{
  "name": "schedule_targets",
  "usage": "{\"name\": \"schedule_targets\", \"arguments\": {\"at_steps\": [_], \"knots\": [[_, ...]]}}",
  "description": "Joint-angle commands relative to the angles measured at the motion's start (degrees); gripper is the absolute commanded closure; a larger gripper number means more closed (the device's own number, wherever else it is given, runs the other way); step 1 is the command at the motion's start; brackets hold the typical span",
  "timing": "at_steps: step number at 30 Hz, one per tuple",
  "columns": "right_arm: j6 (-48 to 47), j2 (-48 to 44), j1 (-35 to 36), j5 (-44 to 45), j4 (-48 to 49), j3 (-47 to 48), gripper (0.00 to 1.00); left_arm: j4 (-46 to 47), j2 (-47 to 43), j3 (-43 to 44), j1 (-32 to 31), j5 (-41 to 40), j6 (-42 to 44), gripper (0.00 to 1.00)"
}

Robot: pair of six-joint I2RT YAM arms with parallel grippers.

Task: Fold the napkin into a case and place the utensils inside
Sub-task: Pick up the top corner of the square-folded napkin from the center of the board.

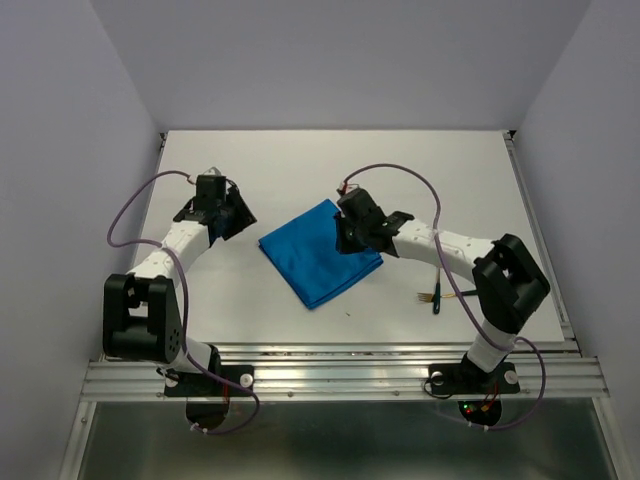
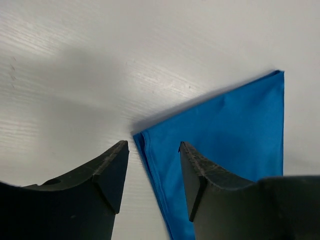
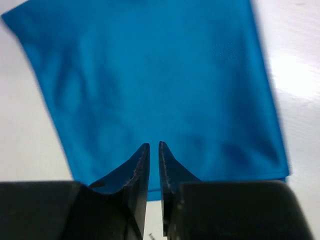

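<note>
folding step in hand, by my judgement. the napkin [image 1: 318,255] lies at the middle of the table [image 1: 450,180], a flat folded rectangle, not yet a narrow case. left gripper [image 2: 152,145] is spread, straddling one corner. right gripper [image 3: 154,146] is nearly pressed together, pinching nothing, over the opposite edge. advise gripping all layers squarely before folding. count: one napkin, two grippers. of the utensils [image 1: 432,298], by the right arm, only one fork is discernible.

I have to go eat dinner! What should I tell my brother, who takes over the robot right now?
Left gripper: open, holding nothing, at the left corner of the napkin.
Right gripper: jaws almost together over the napkin's edge; it pinches no cloth.
Napkin: folded, flat on the table.
Utensils: on the table to the napkin's right, partly behind the right arm.
Done: some folding.
Left: finish the case, put the utensils inside.
</note>
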Motion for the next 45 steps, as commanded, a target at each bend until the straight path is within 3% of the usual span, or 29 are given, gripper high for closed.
{"name": "schedule_targets", "arguments": {"at_steps": [1,2,7,19,45], "knots": [[-2.8,-3.3,7.8,5.9,-0.9,1.0,0.80,3.4,-0.1,-4.3,0.1,5.7,-0.4,0.44],[-3.0,-3.2,9.1,7.6,-1.1,1.1,0.74,4.1,-0.1,-6.4,0.2,6.4,-0.8,0.49],[-3.7,0.4,15.1,10.0,-2.5,4.2,0.69,9.6,1.8,-11.0,1.5,9.0,-2.7,0.66],[-3.9,4.7,20.4,14.2,-4.5,7.6,0.63,14.6,9.5,-11.3,1.7,8.4,-6.1,0.67],[-6.0,9.7,27.5,15.6,-5.8,7.7,0.57,14.7,12.5,-8.5,1.6,8.5,-5.3,0.67]]}}
